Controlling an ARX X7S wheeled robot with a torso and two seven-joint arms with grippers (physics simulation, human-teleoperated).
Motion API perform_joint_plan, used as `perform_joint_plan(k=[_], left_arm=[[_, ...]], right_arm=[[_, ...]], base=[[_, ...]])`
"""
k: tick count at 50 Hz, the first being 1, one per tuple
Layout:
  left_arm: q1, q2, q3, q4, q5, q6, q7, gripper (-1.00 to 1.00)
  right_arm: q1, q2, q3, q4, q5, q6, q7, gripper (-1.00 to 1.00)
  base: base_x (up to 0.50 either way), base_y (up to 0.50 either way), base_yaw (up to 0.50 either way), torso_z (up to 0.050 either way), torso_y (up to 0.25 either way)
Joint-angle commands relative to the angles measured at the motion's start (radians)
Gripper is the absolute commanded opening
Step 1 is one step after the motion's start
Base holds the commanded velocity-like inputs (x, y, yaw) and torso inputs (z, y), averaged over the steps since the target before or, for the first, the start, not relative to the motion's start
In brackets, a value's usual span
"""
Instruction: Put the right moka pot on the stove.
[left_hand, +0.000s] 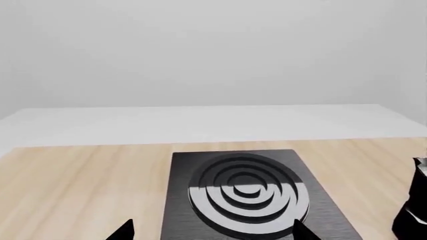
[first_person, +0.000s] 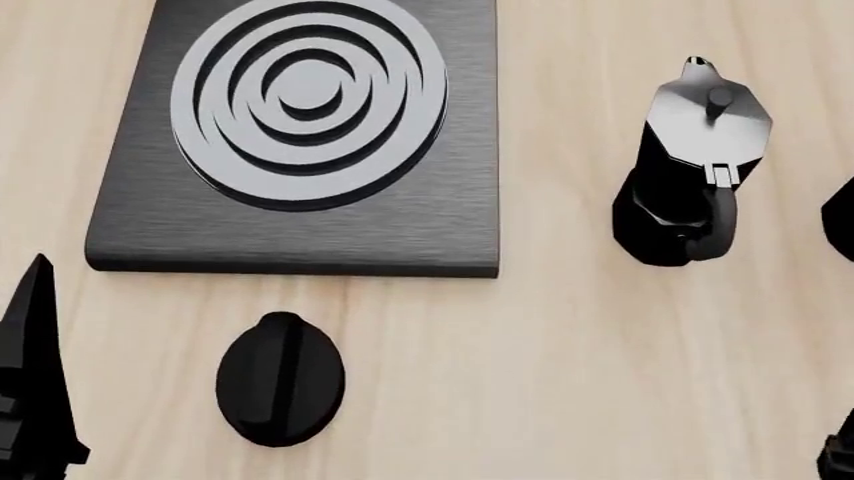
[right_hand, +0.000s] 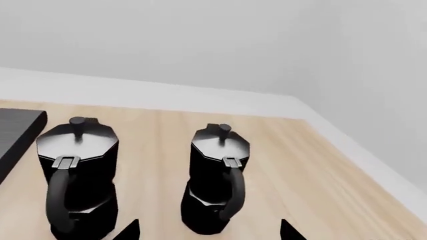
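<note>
Standing upright beside its twin, the right moka pot (right_hand: 217, 180) sits just ahead of the right gripper (right_hand: 208, 227) — fingers spread, empty — well apart from the stove (first_person: 300, 215).

We observed a light wooden counter (first_person: 601, 380) carrying four items. The stove (first_person: 300, 215) lay flat near the far edge. A black oval knob (first_person: 279, 378) rested just beside the stove's near side. The right moka pot (right_hand: 217, 180) and a second moka pot (right_hand: 77, 175) stood upright, apart, toward the counter's right edge.
</note>
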Motion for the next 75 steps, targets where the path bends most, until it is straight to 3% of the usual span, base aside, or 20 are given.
perform_joint_plan(k=[1,16,28,32,54,63,75], left_arm=[[-0.001,-0.002,0.009,0.002,0.003,0.005,0.003,1.0],[-0.003,-0.011,0.015,0.008,0.006,0.016,-0.004,1.0],[-0.007,-0.015,0.024,0.007,0.005,0.024,0.001,1.0],[-0.016,-0.018,0.025,0.01,-0.006,0.023,-0.005,1.0],[-0.019,-0.018,0.04,-0.001,0.002,0.033,-0.008,1.0],[-0.03,-0.023,0.041,-0.004,-0.017,0.034,-0.012,1.0],[-0.03,-0.022,0.047,-0.01,-0.005,0.037,-0.009,1.0]], right_arm=[[0.03,0.044,0.072,0.064,0.078,0.027,-0.025,1.0],[0.131,0.082,0.093,0.197,0.224,0.062,-0.097,1.0],[0.195,0.085,0.03,0.293,0.224,0.049,-0.154,1.0],[0.269,0.124,0.018,0.338,0.301,0.113,-0.149,1.0],[0.416,0.118,-0.142,0.54,0.168,0.065,-0.205,1.0],[0.611,0.124,-0.272,0.65,0.12,0.114,-0.221,1.0],[0.744,0.088,-0.38,0.776,0.042,0.094,-0.261,1.0]], base=[[0.0,0.0,0.0,0.0,0.0],[0.0,0.0,0.0,0.0,0.0],[0.0,0.0,0.0,0.0,0.0],[0.0,0.0,0.0,0.0,0.0],[0.0,0.0,0.0,0.0,0.0],[0.0,0.0,0.0,0.0,0.0],[0.0,0.0,0.0,0.0,0.0]])
